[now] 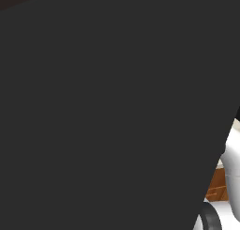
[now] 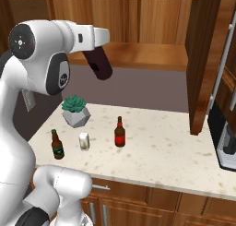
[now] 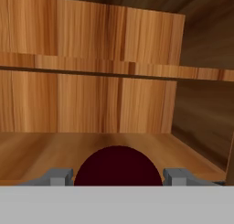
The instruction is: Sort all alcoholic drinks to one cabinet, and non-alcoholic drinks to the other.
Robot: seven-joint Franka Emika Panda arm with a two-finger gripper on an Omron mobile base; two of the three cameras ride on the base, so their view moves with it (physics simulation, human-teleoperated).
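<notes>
The gripper [image 3: 118,175] squeezes the purple bottle [image 2: 100,63] up in front of the cabinet [image 3: 91,104], at twelve o'clock above the plant [image 2: 75,110].

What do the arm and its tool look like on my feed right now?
The arm is glossy white, built of rounded, bulbous links with dark grey joint bands. A dark round cap with a small red mark sits on the big upper joint. In the hand view, the tool shows two small grey finger tips. No loose cables are visible.
</notes>
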